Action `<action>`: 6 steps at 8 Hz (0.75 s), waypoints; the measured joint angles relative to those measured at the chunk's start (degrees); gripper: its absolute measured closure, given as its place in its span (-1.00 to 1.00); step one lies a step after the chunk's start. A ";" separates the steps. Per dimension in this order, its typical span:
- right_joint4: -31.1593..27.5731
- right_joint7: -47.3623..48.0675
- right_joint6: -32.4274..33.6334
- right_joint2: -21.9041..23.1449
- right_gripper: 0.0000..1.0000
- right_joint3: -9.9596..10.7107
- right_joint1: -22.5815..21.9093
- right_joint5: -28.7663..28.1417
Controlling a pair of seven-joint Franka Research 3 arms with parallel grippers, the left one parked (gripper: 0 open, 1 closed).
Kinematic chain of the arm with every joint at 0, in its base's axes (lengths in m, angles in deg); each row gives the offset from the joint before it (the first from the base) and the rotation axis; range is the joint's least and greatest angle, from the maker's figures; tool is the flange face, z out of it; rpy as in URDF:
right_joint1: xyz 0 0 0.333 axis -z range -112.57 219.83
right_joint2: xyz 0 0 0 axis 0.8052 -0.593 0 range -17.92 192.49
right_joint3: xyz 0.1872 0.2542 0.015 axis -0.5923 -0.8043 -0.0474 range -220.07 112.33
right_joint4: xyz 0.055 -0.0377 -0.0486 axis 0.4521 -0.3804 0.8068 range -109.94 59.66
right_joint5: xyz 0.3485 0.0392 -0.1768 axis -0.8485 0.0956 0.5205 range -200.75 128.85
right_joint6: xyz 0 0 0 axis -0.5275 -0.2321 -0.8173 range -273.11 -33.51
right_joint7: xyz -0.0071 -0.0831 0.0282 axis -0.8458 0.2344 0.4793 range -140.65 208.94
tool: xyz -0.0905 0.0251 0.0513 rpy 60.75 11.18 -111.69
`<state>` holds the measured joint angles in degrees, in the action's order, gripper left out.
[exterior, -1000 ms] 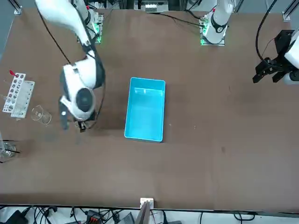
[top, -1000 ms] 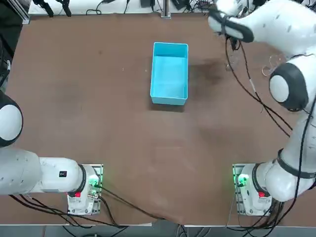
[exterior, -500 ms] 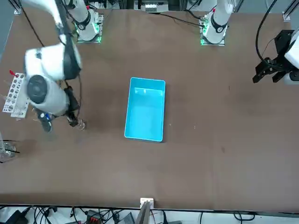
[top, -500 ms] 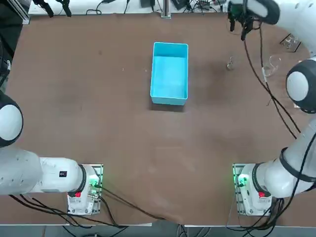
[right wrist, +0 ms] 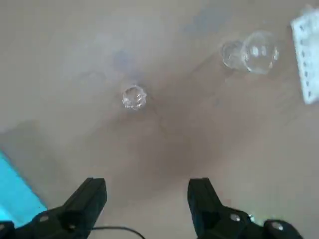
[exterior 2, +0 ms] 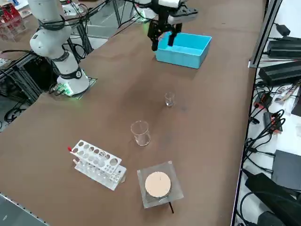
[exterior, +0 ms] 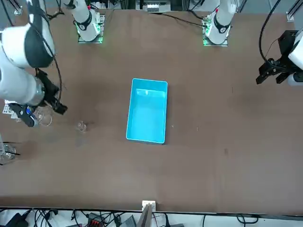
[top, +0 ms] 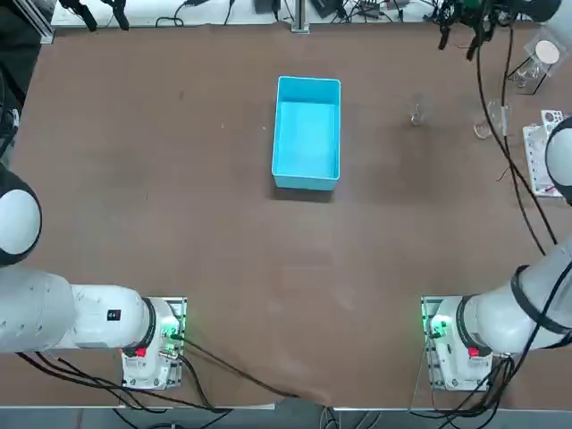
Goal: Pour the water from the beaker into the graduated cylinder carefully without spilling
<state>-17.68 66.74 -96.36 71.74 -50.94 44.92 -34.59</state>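
- Brown worktop (top: 179,197) carries everything; the glassware is gathered toward its far right, within the working arm's reach, with cables and gear on the floor beyond the edge.
- Blue bin (top: 307,132) sits open at the far middle, left of the glassware. Whether anything lies in it I cannot tell.
- Right tool (right wrist: 148,188) hangs high over the far right edge, looking down on the glass, its fingers spread wide and holding nothing. That fits either coming in to grasp or backing off after a pour.
- Test-tube rack (exterior 2: 96,165) and a round disc on a square plate (exterior 2: 157,184) lie at the right edge, clear of the pouring spot.
- Beaker (exterior 2: 140,133) stands upright between rack and cylinder. Its water level is too faint to read.
- Graduated cylinder (exterior 2: 169,99) stands upright, left of the beaker and apart from it. Whether it holds water I cannot tell, and no spill shows.
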 joint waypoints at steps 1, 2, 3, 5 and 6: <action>0.37 -9.08 0.96 1.75 -1.00 -0.06 1.73 -2.25; -0.16 -19.50 1.69 4.08 -1.00 -0.32 3.99 -3.89; -2.00 -28.27 1.76 7.00 -1.00 -0.93 6.20 -4.46; -6.92 -34.13 0.15 12.95 -1.00 -2.54 8.20 -4.61; -9.81 -34.26 -1.46 15.89 -1.00 -3.41 8.14 -4.42</action>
<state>-27.49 32.48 -97.82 87.63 -54.36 53.06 -39.01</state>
